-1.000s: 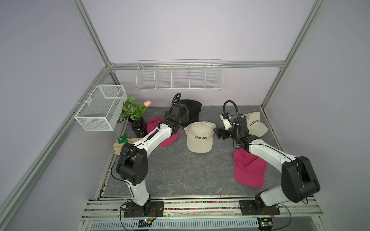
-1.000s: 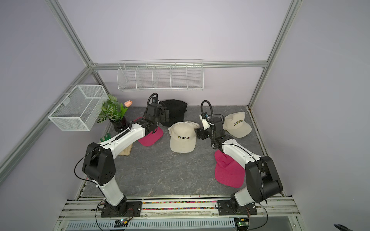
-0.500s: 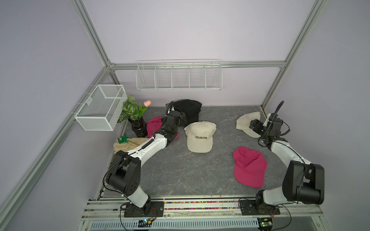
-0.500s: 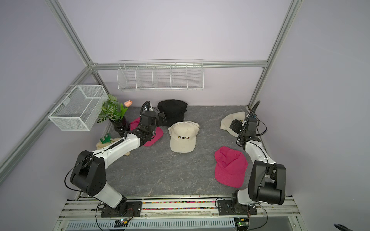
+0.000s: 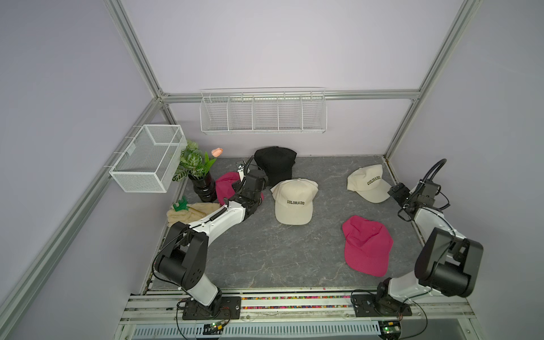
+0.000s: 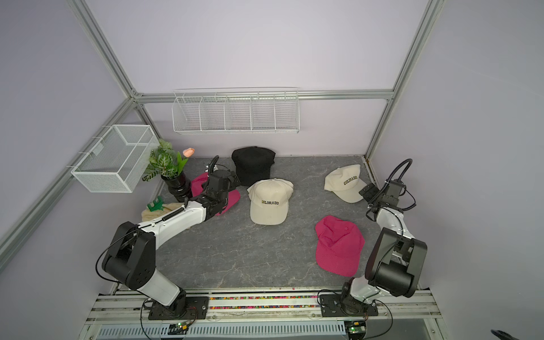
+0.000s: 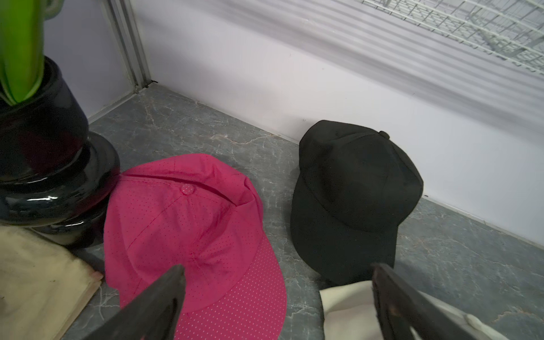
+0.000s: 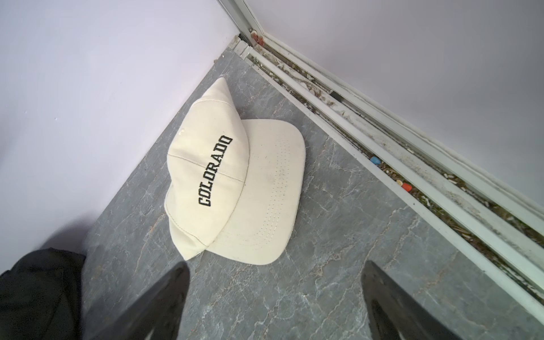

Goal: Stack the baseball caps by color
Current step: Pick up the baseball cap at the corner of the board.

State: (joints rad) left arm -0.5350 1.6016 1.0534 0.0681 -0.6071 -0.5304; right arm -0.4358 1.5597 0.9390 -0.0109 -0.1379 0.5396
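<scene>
At the far left, a folded cream towel [image 5: 191, 214] with a green toy [image 5: 180, 204] on it is lying beside a black plant pot [image 5: 203, 188]. Just right of the pot, a hot pink cap [image 7: 188, 223] is lying flat on the grey table [image 5: 265, 259], its crown up against the pot's base. The left gripper [image 7: 278, 269] is being held over this cap's brim, its jaws spread wide with nothing gripped between them. Behind it, against the back wall, a black cap [image 5: 275, 164] is sitting with its brim toward the front; whether more than one cap is being stacked there cannot be told. In the middle, a cream "COLORADO" cap [image 5: 294, 200] is resting just beside the black cap's brim. Further right and nearer the front, a second pink cap [image 5: 366, 244] is lying alone. Near the back right corner, a second cream cap [image 8: 232, 182] is lying crown up, and the right gripper [image 8: 275, 268] is being held just beside its brim, jaws wide apart and empty.
</scene>
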